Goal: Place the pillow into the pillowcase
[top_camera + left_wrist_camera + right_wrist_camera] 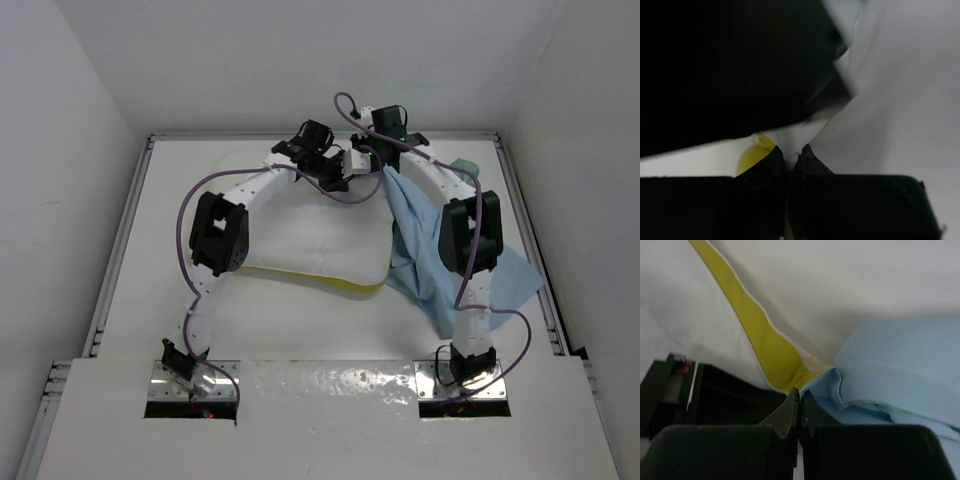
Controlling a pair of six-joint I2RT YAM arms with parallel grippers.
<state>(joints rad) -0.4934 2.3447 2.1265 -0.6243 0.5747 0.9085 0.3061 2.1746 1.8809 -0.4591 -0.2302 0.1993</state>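
Fabric of the white pillow [310, 235] is caught between the fingertips of the left gripper [792, 162], which is closed almost fully. The yellow piping [756, 152] is seen just left of those fingertips. The right gripper [799, 400] is shut tight on a bunched edge of the light blue pillowcase [415, 250], right where that edge meets the pillow's piping. In the top view both grips are found close together at the upper middle of the frame. The pillow is laid flat across the centre of the white surface [140, 290], its piped edge toward the bottom of the frame. The pillowcase is drawn up to a peak at the right gripper and spread, rumpled, down the right of the pillow, partly hidden behind the right arm [468, 240]. The pillow is not yet inside it.
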